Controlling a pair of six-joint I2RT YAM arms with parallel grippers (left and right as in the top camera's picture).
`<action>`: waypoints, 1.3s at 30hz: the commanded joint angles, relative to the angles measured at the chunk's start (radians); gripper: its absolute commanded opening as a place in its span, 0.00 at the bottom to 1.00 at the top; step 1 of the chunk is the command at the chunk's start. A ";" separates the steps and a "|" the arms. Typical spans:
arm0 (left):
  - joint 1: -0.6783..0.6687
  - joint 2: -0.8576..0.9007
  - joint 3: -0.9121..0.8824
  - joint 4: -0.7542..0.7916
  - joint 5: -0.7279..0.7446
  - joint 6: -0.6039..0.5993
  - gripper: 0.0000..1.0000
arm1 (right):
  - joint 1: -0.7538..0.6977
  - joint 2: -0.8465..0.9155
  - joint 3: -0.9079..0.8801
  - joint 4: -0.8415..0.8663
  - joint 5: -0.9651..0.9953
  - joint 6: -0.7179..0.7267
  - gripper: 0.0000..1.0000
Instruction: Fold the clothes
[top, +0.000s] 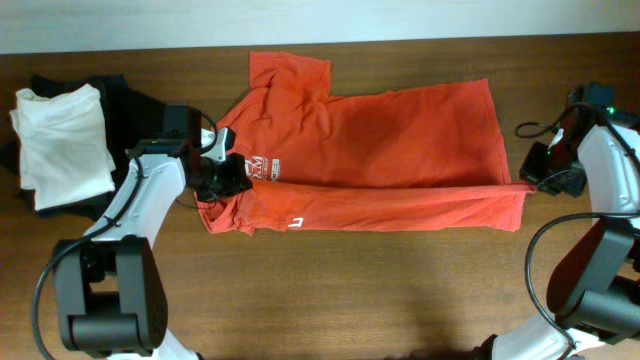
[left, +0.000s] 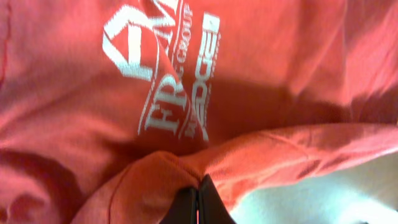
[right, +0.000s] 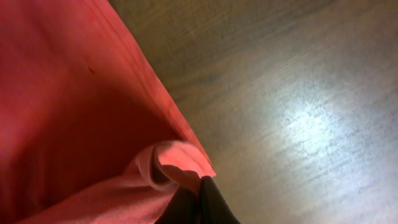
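Your orange-red T-shirt (top: 400, 135) lies spread across the middle of the desk (top: 350, 290), its printed chest end toward your left arm and its hem toward your right arm. One short sleeve points at the far edge of the desk. The long side nearest you is doubled into a band, and a straight, taut fold line runs along it from one gripper to the other. Your left gripper (top: 228, 176) sits at the printed end, just beside the white lettering (left: 177, 81). In the left wrist view its fingers (left: 211, 208) are pressed together with a ridge of red cloth bunched up right at their tips, so read it as clamped on the T-shirt. Your right gripper (top: 536, 180) is at the opposite end, at the hem corner by the right edge of the cloth. In the right wrist view its dark fingers meet with no gap, and a curled lip of hem is caught at their tips, so it too is pinching the T-shirt. Bare wood shows beside that corner. Past your left arm, well apart from the T-shirt, a white folded garment (top: 62, 140) rests on top of dark garments (top: 135, 98) near the desk's left end.
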 joint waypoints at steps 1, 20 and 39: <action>0.025 0.026 0.005 0.062 -0.051 -0.101 0.00 | 0.003 0.001 0.001 0.054 -0.033 -0.008 0.05; 0.032 0.026 0.005 -0.006 -0.056 -0.036 0.79 | 0.043 0.003 -0.016 0.109 -0.092 -0.037 0.66; -0.071 -0.008 0.106 -0.097 -0.177 0.037 0.79 | 0.043 0.003 -0.321 0.245 -0.092 -0.032 0.36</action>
